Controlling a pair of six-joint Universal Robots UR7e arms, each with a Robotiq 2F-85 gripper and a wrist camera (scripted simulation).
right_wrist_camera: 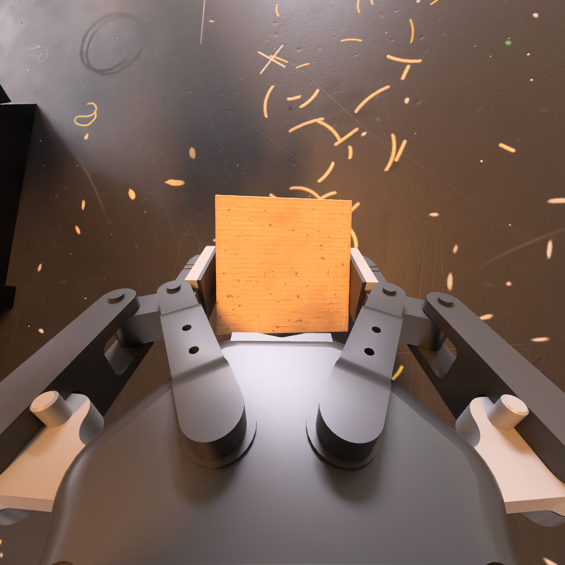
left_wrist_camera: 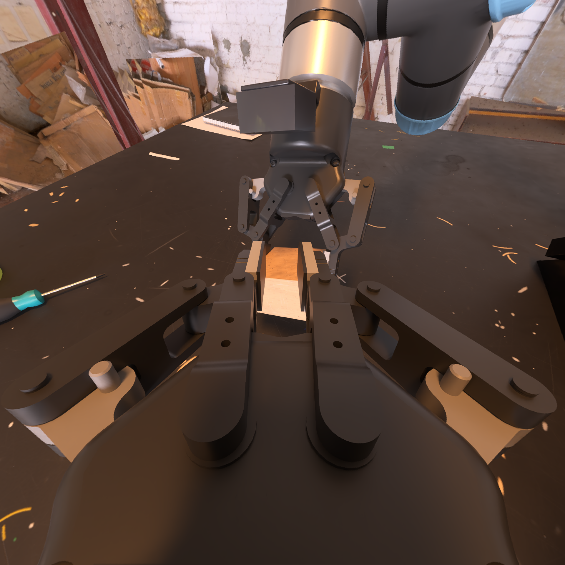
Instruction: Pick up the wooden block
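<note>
The wooden block [right_wrist_camera: 282,266] is an orange-brown cube. My right gripper [right_wrist_camera: 282,263] is shut on it, a pad pressed on its left and right side, above the dark table [right_wrist_camera: 153,122]. In the left wrist view the right arm [left_wrist_camera: 321,76] comes down from above ahead of me. The block [left_wrist_camera: 281,266] shows through the narrow gap of my left gripper [left_wrist_camera: 281,255]. The left jaws stand a little apart and hold nothing that I can see. The left gripper does not show in the right wrist view.
A screwdriver with a teal and black handle [left_wrist_camera: 27,301] lies on the table [left_wrist_camera: 122,214] at the left. A spiral notebook [left_wrist_camera: 220,122] lies at the far edge. A black box [left_wrist_camera: 553,275] stands at the right, also seen in the right wrist view [right_wrist_camera: 15,183]. Cardboard is piled beyond the table.
</note>
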